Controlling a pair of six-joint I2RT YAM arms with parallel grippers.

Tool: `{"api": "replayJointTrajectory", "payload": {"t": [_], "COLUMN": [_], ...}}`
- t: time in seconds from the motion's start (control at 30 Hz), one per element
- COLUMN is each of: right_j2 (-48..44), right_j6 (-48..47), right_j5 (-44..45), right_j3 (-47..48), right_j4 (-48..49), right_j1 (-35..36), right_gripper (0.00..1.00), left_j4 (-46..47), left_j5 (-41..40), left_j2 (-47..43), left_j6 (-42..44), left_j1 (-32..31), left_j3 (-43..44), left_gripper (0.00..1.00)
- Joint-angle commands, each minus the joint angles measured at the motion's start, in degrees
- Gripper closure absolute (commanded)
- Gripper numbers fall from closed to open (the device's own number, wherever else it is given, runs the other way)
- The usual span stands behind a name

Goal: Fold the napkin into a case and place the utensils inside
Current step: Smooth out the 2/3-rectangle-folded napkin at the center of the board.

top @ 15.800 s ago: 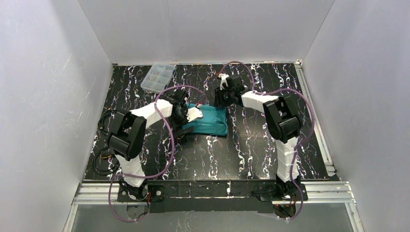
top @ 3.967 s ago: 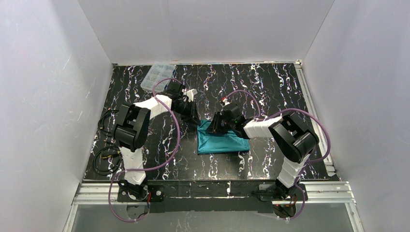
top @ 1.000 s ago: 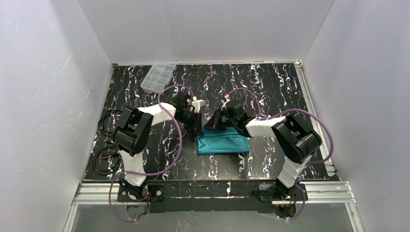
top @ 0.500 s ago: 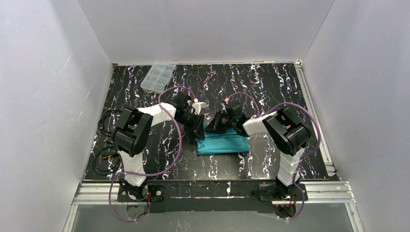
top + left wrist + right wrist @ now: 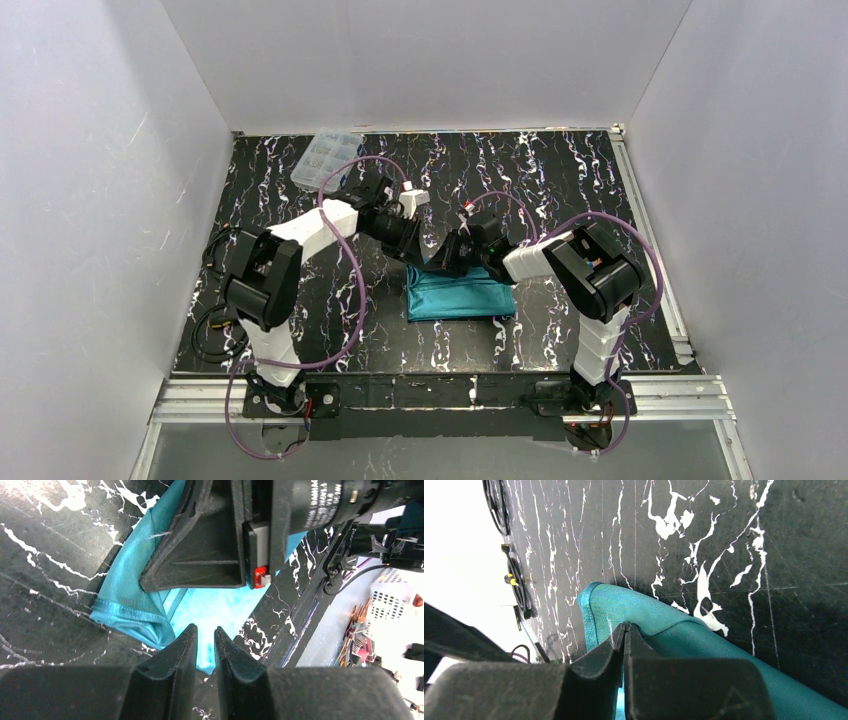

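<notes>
Right wrist view: right jaws pinch a fold of the napkin [image 5: 634,610] on the counter [image 5: 724,530]; left jaws hang slightly parted, empty, over it.

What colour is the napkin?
The napkin is teal-green; clearest in the right wrist view.

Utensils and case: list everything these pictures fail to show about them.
The utensils: seen in no view; the cloth of the case would hide any inside.
Case opening, top external: covered by the left pincer and right pincer.
Case's far part, left wrist: blocked by the right pincer's body.
The clear box, top external: contents too small.
</notes>
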Motion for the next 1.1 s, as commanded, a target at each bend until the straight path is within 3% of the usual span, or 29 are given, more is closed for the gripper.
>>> {"api": "replayJointTrajectory", "payload": {"t": [0.0,0.37,0.67,1.07], "right_j2": [0.3,0.6,0.7,0.7], "right_j6": [-2.4,-2.2,-2.0,-2.0], "right_j5": [1.9,1.5,1.5,1.6], "right_j3": [-2.0,-3.0,-3.1,-3.3], "right_j4": [-3.7,-2.9,-2.9,-3.3], "right_j1": [-0.2,-0.1,-0.1,-0.2], "right_gripper": [0.88,0.89,0.89,0.9], "left_j4": [2.5,3.8,-2.3,-3.7], "left_j5": [4.4,4.9,-6.9,-6.6], "left_j2": [3.9,10.1,6.3,4.4], "left_j6": [0.3,1.6,10.9,12.8], "left_j1": [0.2,0.1,0.3,0.4], "left_j3": [0.1,3.4,-2.1,-4.2], "left_gripper": [0.83,0.86,0.9,0.88]}}
